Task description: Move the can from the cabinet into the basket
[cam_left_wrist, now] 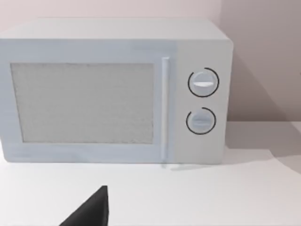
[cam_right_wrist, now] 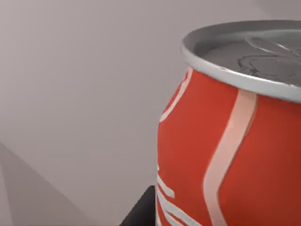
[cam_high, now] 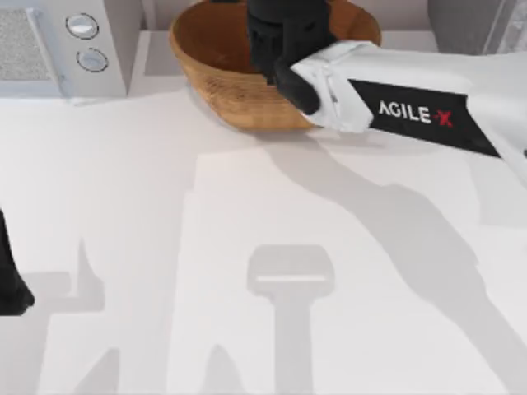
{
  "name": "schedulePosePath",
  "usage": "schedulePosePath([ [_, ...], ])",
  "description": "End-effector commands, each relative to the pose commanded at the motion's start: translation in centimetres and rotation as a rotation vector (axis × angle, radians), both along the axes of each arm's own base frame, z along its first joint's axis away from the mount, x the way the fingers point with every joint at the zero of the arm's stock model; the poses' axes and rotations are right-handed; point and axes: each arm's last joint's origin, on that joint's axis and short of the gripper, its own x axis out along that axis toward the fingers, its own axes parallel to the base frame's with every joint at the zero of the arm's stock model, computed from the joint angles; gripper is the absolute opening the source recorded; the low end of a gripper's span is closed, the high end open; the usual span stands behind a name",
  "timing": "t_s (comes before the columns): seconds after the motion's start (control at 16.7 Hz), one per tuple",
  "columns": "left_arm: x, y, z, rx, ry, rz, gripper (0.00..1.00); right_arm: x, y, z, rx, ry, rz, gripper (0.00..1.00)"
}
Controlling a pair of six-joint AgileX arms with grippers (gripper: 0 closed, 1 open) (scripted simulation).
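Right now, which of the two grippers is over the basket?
The right gripper, on the arm labelled AGILE-X, hangs over the basket; the left gripper sits at the left edge of the table.

1. The can (cam_right_wrist: 225, 141) is red with pale curved stripes and a silver top with a raised rim; it stands close before the right wrist camera.
2. The basket (cam_high: 222, 82) is a wide round bowl of brown wicker, upright at the far middle of the surface.
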Motion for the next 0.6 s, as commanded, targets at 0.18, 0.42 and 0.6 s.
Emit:
schedulePosePath([
  [0.18,0.00,0.00,0.00,0.000,0.000,0.000,1.00,0.00,0.00,0.00,0.000,0.000,0.000,0.83],
  [0.42,0.00,0.00,0.00,0.000,0.000,0.000,1.00,0.00,0.00,0.00,0.000,0.000,0.000,1.00],
  [0.6,0.00,0.00,0.00,0.000,0.000,0.000,1.00,0.00,0.00,0.00,0.000,0.000,0.000,1.00],
])
